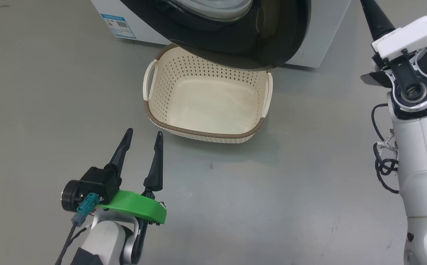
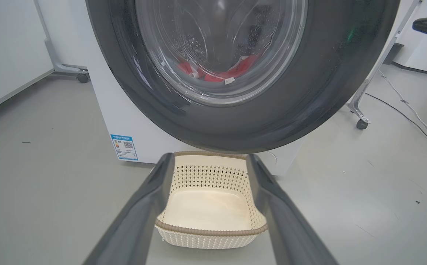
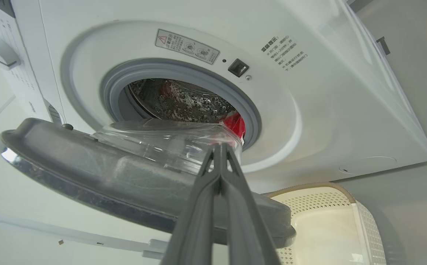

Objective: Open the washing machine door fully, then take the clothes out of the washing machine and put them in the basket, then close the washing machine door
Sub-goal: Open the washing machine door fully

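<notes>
Door (image 1: 243,44) hides far rim of basket (image 1: 202,134)

The washing machine door (image 2: 235,125) has a glossy black rim that mirrors the room, set round a clear glass bowl (image 2: 221,44). Its inner face looks like matt grey plastic with a glossy black edge. The washing machine (image 3: 331,110) is smooth white and faintly shiny, with a dull grey rubbery seal (image 3: 184,70) and a dimpled, shiny metal drum (image 3: 184,101). The clothes (image 3: 235,124) are red cloth. The basket (image 1: 202,133) is pierced cream plastic with a brown woven-look rim. The floor (image 1: 272,191) is smooth grey, nearly matt.
</notes>
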You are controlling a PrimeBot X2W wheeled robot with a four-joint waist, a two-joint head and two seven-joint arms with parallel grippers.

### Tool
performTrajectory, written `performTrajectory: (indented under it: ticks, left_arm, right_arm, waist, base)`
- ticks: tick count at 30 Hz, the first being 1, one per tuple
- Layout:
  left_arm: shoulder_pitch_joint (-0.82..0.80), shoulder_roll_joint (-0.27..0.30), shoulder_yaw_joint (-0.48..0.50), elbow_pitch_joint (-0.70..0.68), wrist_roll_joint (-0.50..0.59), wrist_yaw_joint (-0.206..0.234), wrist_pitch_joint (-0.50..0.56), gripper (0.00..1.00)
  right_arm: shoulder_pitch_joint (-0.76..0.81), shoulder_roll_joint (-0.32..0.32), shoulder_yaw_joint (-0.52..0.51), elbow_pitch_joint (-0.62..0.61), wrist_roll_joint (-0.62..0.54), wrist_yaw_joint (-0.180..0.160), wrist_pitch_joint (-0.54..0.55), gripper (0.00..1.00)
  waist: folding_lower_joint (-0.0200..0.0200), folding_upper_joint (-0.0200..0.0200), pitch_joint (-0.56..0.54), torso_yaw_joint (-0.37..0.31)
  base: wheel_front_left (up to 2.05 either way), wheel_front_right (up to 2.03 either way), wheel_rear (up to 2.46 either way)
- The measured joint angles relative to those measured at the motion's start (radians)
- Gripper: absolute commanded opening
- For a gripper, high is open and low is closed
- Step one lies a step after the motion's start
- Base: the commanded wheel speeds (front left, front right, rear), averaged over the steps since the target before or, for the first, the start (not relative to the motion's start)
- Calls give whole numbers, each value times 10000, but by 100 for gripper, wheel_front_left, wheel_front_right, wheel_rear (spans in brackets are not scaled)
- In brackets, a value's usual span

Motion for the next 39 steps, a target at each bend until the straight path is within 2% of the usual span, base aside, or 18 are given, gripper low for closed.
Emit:
performTrajectory:
  ticks: [16,23,39]
  left_arm:
    - [-171,-6,-130,-4,-209,17,0,100]
    - [-173,-6,-198,0,-284,36,0,100]
    - [-219,-8,-282,2,-290,92,0,100]
  right_arm:
    - [-1120,198,-556,667,1760,-918,1762,0]
    - [-1402,192,-520,945,1990,-1315,2418,0]
    - [-1829,132,-510,1340,2520,-1664,3538,0]
  waist:
    - [0,0,297,512]
    - [0,0,330,576]
    - [0,0,483,713]
  base:
    - [0,0,0]
    - [0,0,0]
    - [0,0,0]
